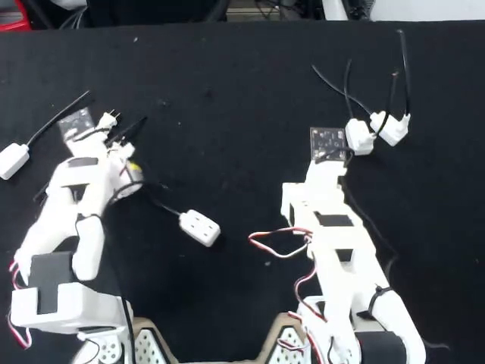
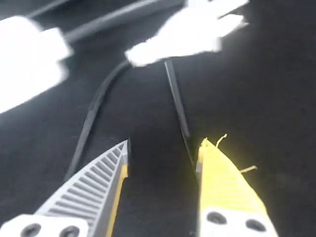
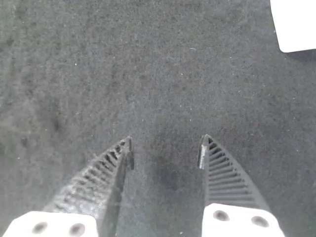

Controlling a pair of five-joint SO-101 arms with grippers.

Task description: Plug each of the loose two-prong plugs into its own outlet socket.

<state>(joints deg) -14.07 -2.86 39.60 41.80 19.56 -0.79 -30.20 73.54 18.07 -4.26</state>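
A loose white two-prong plug (image 1: 110,119) lies at the far left of the black mat, and appears blurred as the plug (image 2: 190,29) just ahead of my left gripper (image 2: 163,148). That gripper is open, with a thin black cable (image 2: 177,106) running between its fingers. A white outlet socket (image 1: 14,160) lies further left, seen up close as the socket (image 2: 27,54). A second socket (image 1: 201,227) lies mid-table. My right gripper (image 3: 165,148) is open over bare mat, with a white block (image 3: 296,24) off to one side.
Two white plug or socket pieces (image 1: 375,130) lie close together at the right, with black cables (image 1: 402,68) trailing toward the far edge. I cannot tell whether they are joined. Red and white servo wires (image 1: 276,241) loop beside the right arm.
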